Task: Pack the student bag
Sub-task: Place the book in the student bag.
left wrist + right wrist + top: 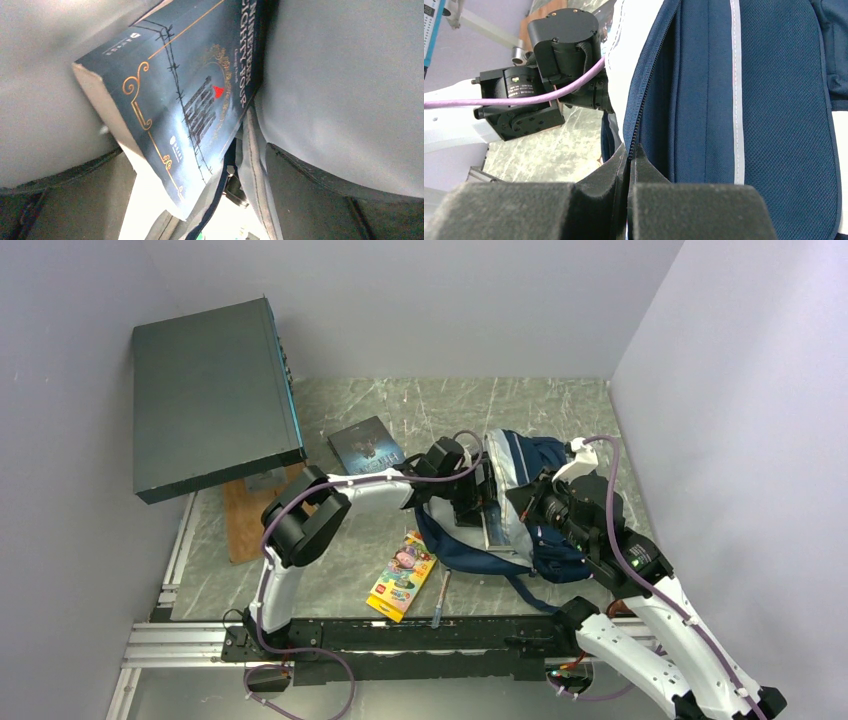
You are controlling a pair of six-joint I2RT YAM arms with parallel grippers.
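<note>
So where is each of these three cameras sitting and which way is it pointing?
Top external: above and behind, looking down at both arms and the navy striped fabric backpack.
Left wrist: looking into the pale-lined bag at a dark blue paperback book; open left pincer visible.
Right wrist: shut right pincer pinching the backpack's zipper edge; left arm beyond.
Shared: backpack, all three.

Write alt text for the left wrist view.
A dark blue book with gold ornament and a barbed-wire design is tilted between two blurred pale grey stretches of fabric, inside the open bag, whose light lining shows below.
</note>
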